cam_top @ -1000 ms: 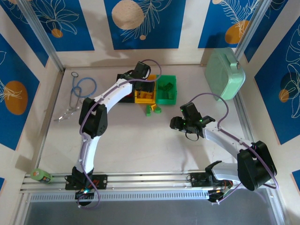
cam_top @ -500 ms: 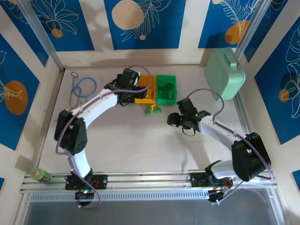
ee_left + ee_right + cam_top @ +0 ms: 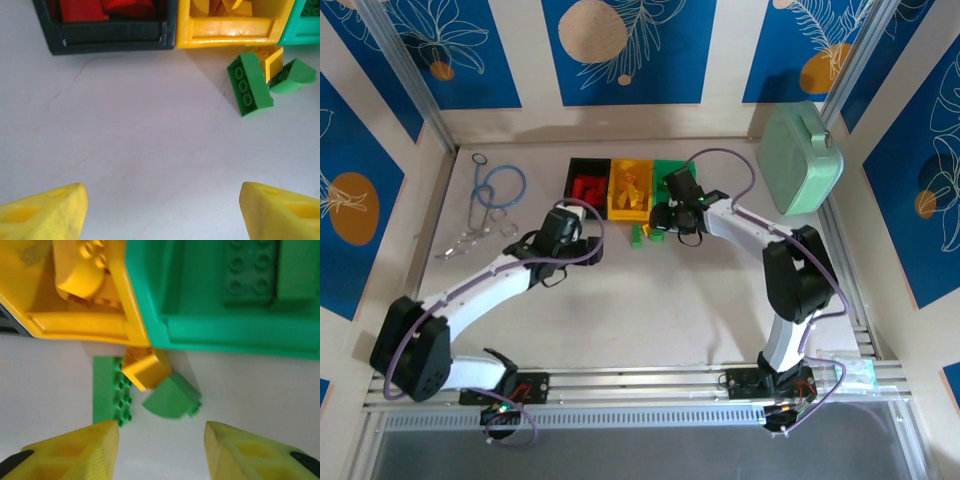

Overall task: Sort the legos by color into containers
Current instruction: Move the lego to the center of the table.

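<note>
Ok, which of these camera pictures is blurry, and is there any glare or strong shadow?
Right wrist view is softest: the green bin and the yellow brick by its corner look smeared. Left wrist view is sharper, the circles on the green brick clear, with a bright sheen on the front wall of the yellow bin. Top view is evenly lit, with soft arm shadows on the table.

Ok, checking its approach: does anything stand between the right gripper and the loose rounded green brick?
Nothing visible: bare table lies between the right gripper and the rounded green brick. A yellow brick touches its far side.
</note>
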Available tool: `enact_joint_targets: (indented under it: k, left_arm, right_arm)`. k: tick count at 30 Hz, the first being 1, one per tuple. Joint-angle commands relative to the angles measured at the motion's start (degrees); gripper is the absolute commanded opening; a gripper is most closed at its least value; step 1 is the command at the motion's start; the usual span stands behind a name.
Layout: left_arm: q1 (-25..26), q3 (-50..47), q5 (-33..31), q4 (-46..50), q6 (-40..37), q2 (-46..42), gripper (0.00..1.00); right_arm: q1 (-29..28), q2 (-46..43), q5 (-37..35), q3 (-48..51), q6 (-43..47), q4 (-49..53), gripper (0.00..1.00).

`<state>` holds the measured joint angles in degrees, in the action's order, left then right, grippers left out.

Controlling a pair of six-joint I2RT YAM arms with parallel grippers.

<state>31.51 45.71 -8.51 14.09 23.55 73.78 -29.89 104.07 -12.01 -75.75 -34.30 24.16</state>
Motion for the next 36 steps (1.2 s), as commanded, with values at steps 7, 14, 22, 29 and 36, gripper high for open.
enact_joint_targets:
  k: [7, 14, 22, 29, 36]
  left_arm:
    - [0.2, -8.8, -2.7, 0.1, 2.8, -10.8, 0.79]
    - [0.2, -10.7, -3.4, 0.7, 3.0, -13.2, 0.79]
    - [0.2, -11.5, -3.9, 0.4, 3.0, -13.8, 0.79]
    - [0.2, -11.4, -3.7, 0.1, 2.9, -13.2, 0.79]
    - [0.2, -11.0, -3.6, -0.1, 2.6, -13.0, 0.79]
  right_arm:
    - [-3.2, 12.9, -4.8, -15.5, 3.0, 9.7, 0.44]
    - [-5.2, 19.0, -8.7, -22.6, 2.1, 14.1, 0.41]
    - [-5.9, 21.3, -13.6, -24.6, 0.7, 16.9, 0.35]
    - [-6.0, 22.2, -13.9, -23.8, 0.9, 17.4, 0.34]
    - [-7.1, 21.0, -13.2, -19.6, 0.9, 16.3, 0.32]
